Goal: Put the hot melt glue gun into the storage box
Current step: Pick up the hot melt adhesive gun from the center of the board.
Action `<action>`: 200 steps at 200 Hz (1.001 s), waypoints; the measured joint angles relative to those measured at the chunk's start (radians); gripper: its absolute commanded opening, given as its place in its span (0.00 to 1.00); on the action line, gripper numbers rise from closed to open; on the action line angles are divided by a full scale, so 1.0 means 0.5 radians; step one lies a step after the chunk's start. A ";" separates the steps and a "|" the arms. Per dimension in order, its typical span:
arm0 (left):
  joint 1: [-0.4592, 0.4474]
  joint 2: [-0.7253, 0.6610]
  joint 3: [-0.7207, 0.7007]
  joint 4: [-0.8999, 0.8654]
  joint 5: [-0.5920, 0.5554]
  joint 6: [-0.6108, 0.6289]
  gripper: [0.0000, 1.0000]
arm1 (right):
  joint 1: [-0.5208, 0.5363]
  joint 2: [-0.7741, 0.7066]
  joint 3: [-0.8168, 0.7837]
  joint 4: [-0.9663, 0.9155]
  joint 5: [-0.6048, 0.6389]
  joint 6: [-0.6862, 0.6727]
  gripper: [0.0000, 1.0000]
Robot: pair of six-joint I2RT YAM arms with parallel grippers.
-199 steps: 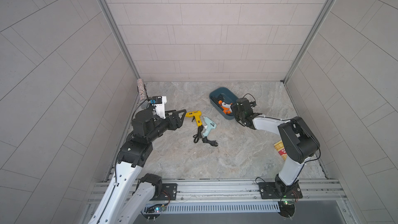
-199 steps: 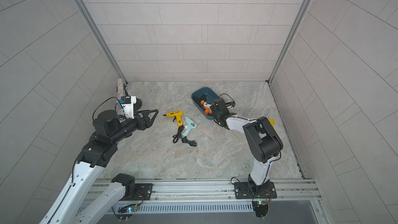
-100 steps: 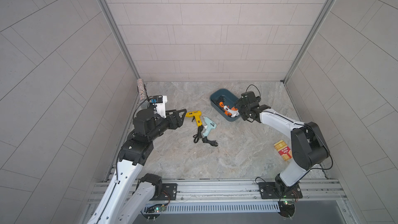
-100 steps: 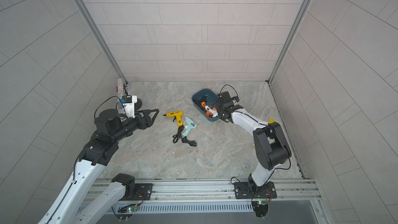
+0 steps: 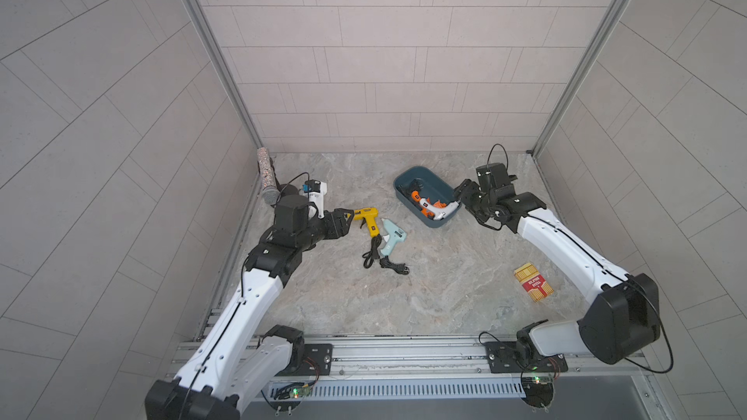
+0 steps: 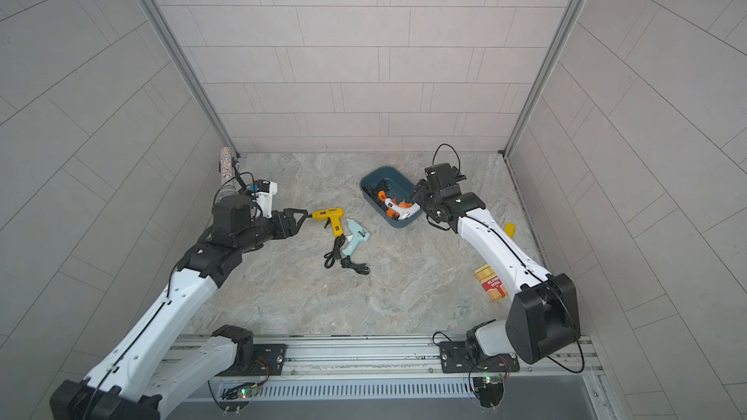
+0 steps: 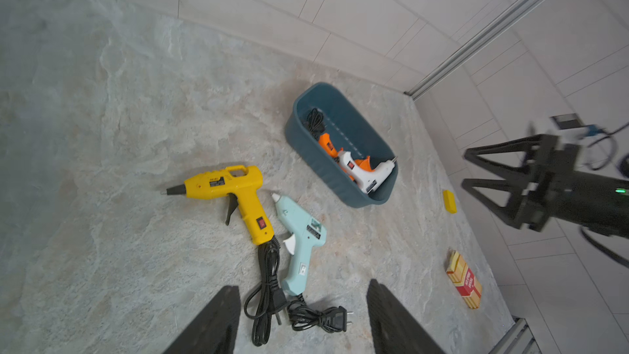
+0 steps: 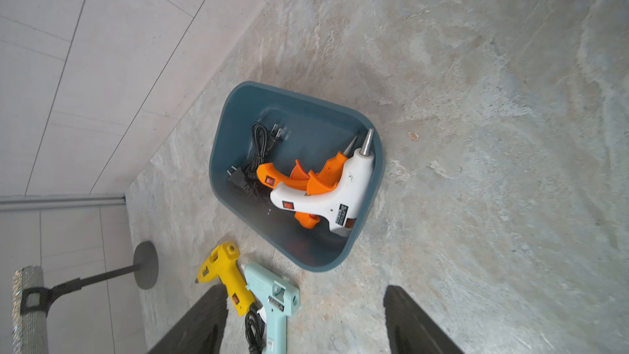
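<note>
Weight is looking slight: the yellow glue gun (image 5: 368, 218), lying at eight o'clock from the storage box (image 5: 424, 174), is seeming rigid plastic, cord (image 7: 267, 267) floppy. I'm favouring its barrel. Left gripper (image 6: 301, 215) and right gripper (image 5: 460, 195) are gaping, empty.

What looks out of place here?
The yellow glue gun and pale blue glue gun lie loose outside the storage box; the white glue gun and orange glue gun sit inside it.
</note>
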 measured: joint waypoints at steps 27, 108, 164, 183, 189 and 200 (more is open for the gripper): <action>-0.012 0.201 -0.011 -0.005 -0.008 -0.011 0.58 | 0.029 -0.122 -0.046 -0.138 -0.044 -0.222 0.73; -0.347 0.846 0.215 -0.029 -0.326 -0.201 0.58 | 0.061 -0.266 -0.288 -0.403 -0.096 -0.610 0.72; -0.568 1.295 0.790 -0.336 -0.841 -0.244 0.58 | 0.050 -0.330 -0.330 -0.442 -0.095 -0.697 0.73; -0.587 1.413 0.940 -0.417 -0.939 -0.240 0.58 | 0.032 -0.347 -0.330 -0.455 -0.096 -0.725 0.73; -0.588 1.455 0.977 -0.441 -0.965 -0.240 0.58 | 0.025 -0.349 -0.330 -0.459 -0.095 -0.730 0.73; -0.590 1.530 1.034 -0.488 -1.008 -0.238 0.61 | 0.014 -0.352 -0.330 -0.466 -0.096 -0.740 0.73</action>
